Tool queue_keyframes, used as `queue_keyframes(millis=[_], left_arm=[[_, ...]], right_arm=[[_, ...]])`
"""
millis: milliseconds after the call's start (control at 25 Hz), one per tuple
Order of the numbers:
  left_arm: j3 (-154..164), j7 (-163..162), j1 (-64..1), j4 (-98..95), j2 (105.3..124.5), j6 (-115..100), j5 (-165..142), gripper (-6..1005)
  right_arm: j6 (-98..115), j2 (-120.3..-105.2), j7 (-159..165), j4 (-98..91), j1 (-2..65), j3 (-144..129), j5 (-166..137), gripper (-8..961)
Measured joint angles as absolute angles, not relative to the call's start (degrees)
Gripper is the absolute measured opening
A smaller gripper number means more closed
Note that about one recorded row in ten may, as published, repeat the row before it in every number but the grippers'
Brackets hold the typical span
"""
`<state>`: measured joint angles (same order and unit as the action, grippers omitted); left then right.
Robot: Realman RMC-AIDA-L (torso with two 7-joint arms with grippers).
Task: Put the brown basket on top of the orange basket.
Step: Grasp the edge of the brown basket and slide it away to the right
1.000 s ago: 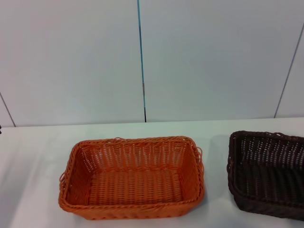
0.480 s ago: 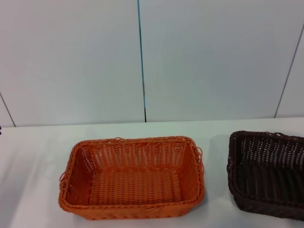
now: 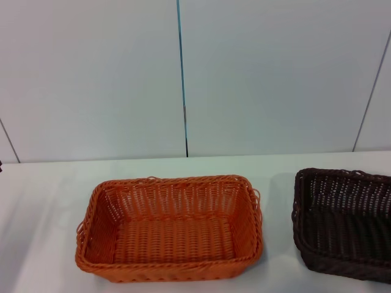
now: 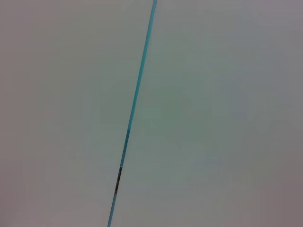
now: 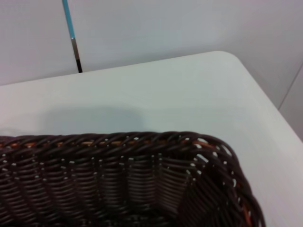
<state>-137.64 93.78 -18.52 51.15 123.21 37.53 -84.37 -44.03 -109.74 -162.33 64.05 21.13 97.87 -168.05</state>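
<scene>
The orange basket [image 3: 170,227] sits empty on the white table [image 3: 49,195], left of centre in the head view. The brown basket [image 3: 343,223] sits on the table at the right edge of that view, apart from the orange one and partly cut off. The right wrist view looks down into a far corner of the brown basket [image 5: 118,182] from close above. Neither gripper shows in any view. The left wrist view shows only the wall.
A pale wall with a thin blue seam [image 3: 181,73] stands behind the table. The table's far right corner [image 5: 227,56] lies just beyond the brown basket. Bare table [image 3: 278,201] separates the two baskets.
</scene>
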Motion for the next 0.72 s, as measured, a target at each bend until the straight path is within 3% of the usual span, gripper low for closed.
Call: queue_keyframes(millis=[720], left_arm=[[-137.83, 93.77, -18.08, 51.57, 123.22, 37.53, -84.37, 920]], right_arm=[[-47.85, -109.81, -162.33, 66.69, 21.1, 97.77, -168.04, 913]])
